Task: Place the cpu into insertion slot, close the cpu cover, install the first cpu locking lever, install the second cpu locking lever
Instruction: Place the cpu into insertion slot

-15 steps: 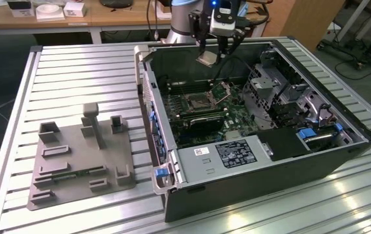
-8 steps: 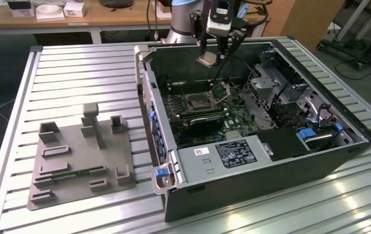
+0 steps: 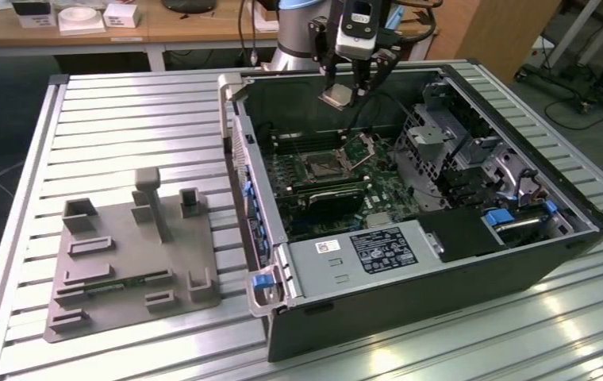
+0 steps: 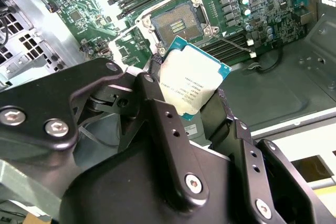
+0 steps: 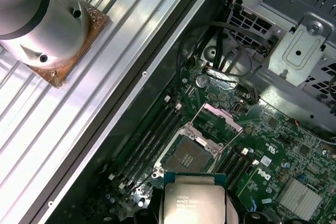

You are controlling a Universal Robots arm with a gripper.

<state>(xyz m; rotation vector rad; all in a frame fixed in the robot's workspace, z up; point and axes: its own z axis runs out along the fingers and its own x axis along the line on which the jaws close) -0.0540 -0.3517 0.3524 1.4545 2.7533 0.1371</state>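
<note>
cpu (image 3: 336, 96) clamped between jaws, tilted, held in air over open computer case (image 3: 408, 298), upper centre of exterior view. insertion slot (image 3: 317, 165) exposed below on green board, frame centre. cpu cover (image 3: 366, 147) raised open just beside slot. Case laid on slatted bench (image 3: 121, 119).

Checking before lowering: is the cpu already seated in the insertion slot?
No, the pincer holds the cpu clear of the empty insertion slot.
</note>
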